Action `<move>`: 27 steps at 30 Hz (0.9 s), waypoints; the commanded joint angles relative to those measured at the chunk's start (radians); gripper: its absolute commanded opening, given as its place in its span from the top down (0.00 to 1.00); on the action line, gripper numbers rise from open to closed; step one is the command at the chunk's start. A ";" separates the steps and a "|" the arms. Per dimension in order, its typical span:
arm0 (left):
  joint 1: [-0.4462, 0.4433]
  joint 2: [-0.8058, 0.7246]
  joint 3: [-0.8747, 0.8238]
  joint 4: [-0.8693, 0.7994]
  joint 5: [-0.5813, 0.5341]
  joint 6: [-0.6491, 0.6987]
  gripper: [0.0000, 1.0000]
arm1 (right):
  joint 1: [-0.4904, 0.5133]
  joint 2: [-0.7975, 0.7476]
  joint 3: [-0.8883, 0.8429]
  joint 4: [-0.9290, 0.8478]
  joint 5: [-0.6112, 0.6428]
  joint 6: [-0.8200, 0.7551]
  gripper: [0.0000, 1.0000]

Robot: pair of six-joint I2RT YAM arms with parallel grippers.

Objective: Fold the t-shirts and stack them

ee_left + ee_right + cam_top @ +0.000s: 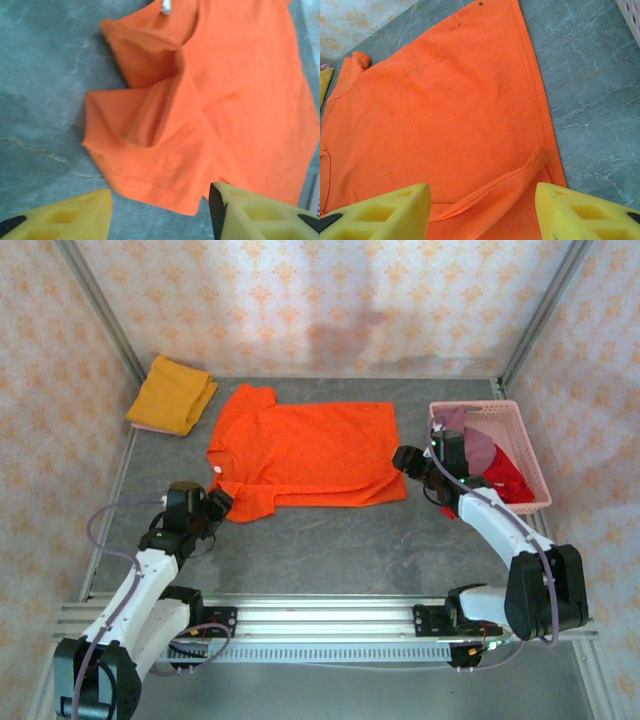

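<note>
The grey table [330, 540] carries the orange t-shirt [310, 455], spread flat at its centre for folding. At the right, the pink basket [475, 406] holds a red shirt [505, 478] and a mauve shirt [478, 445], waiting their turn. The folded mustard t-shirt [172, 393] lies at the far left corner — the stack's start, I judge. The left gripper [222, 502] hovers at the near sleeve [150, 150] and the right gripper [403, 458] at the hem [540, 100] — both with jaws apart, nothing pinched.
</note>
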 commanded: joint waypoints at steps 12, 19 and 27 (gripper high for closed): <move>-0.004 0.314 0.004 0.214 0.022 -0.043 0.57 | 0.009 -0.030 0.009 -0.048 0.049 -0.033 0.43; -0.002 0.372 -0.002 0.250 0.020 -0.031 0.67 | 0.008 -0.040 0.004 -0.060 0.052 -0.036 0.43; -0.003 0.409 0.020 0.246 0.017 -0.007 0.94 | 0.009 -0.039 0.000 -0.062 0.048 -0.033 0.43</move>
